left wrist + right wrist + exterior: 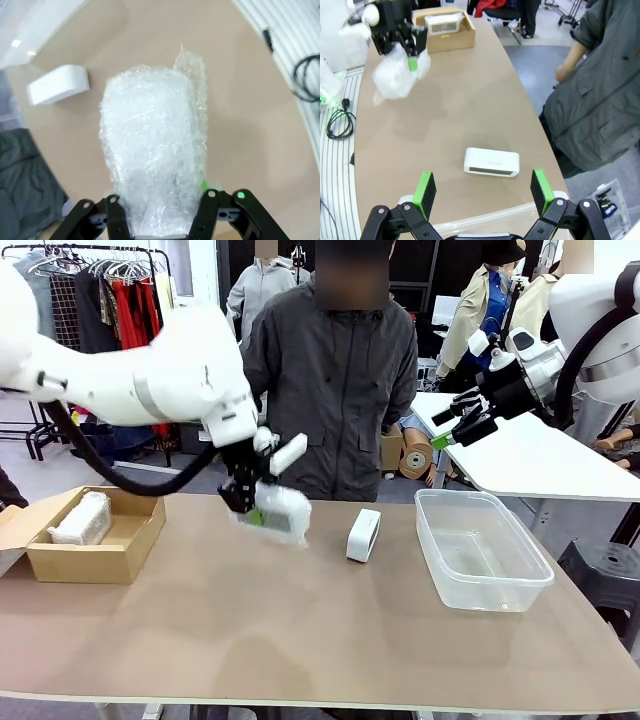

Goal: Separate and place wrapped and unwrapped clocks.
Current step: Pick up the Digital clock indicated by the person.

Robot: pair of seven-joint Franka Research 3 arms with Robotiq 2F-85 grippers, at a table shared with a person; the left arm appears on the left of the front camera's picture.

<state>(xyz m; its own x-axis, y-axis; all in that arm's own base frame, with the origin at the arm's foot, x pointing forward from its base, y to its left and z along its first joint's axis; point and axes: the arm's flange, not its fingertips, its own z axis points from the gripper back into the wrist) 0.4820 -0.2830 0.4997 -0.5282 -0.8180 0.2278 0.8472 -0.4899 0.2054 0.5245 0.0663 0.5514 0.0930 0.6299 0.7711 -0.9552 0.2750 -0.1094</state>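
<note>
Clamping wrapped clock (150, 135), left hand (161, 212); front view: right hand (440, 431) spread.

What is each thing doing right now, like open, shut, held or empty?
left pincer, shut on the held wrapped clock.
held wrapped clock, in the air above the table.
boxed wrapped clock, lying in the cardboard box.
cardboard box, open.
bare clock, standing on the table, untouched.
clear tub, empty.
right pincer, open, in the air.

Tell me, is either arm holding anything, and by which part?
The left gripper is shut on a wrapped clock, pinching one end; the rest hangs above the table. The right gripper is open and empty.
</note>
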